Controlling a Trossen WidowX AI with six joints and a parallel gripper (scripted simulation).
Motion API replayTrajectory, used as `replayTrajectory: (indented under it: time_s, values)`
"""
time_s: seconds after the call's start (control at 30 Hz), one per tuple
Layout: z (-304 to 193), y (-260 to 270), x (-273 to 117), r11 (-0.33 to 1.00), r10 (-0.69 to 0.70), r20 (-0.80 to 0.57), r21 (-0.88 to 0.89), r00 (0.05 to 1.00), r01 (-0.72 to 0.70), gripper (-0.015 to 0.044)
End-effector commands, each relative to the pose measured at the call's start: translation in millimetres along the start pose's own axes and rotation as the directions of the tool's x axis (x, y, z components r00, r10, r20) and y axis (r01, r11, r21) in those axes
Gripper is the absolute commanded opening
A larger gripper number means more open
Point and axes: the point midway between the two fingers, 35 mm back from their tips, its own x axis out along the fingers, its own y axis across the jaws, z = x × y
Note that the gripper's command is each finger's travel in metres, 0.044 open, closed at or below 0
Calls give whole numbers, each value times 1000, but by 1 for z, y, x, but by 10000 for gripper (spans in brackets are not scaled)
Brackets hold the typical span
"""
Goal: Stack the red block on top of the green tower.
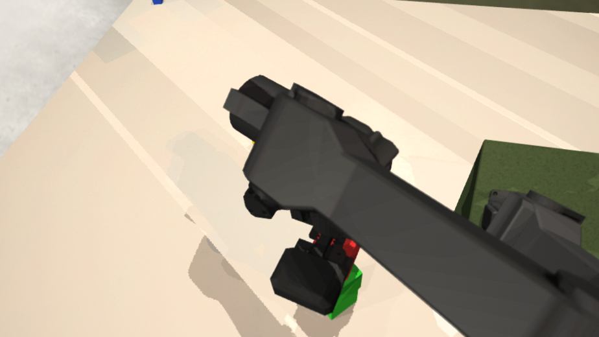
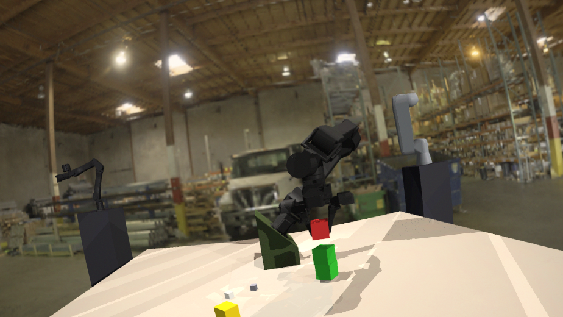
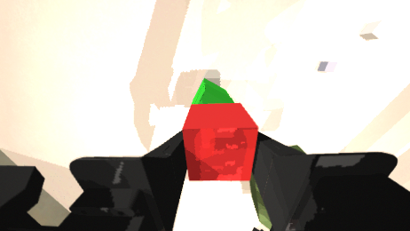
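Note:
The red block [image 1: 351, 247] [image 2: 320, 229] [image 3: 220, 153] is held between the fingers of my gripper [image 2: 320, 228] [image 3: 216, 129], which is shut on it. In the exterior view the block hangs above the green tower [image 2: 325, 262] [image 1: 348, 294] [image 3: 215, 94], with a gap between them. The tower is two green blocks, upright, the upper one slightly offset on the lower. In the wrist view the red block covers most of the tower, and only a part of it shows beyond the block's far edge. In the top view the arm hides much of the block and tower.
A yellow block [image 2: 226, 309] stands at the front in the exterior view. A white cube [image 2: 228, 294] [image 3: 369, 31] and a grey cube [image 2: 253, 287] [image 3: 325, 67] lie near it. A dark green wedge-shaped box [image 2: 277, 246] [image 1: 532, 167] stands beside the arm. A blue piece [image 1: 157, 1] shows at the top edge.

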Motion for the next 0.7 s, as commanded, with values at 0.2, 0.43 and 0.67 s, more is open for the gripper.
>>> replayTrajectory:
  time_s: [0.2, 0.43, 0.67]
  values:
    - [-1, 2, 28, 1000, 5, 5, 1, 1000, -5, 0]
    - [-1, 2, 28, 1000, 5, 5, 1, 1000, -5, 0]
    - [-1, 2, 28, 1000, 5, 5, 1, 1000, -5, 0]
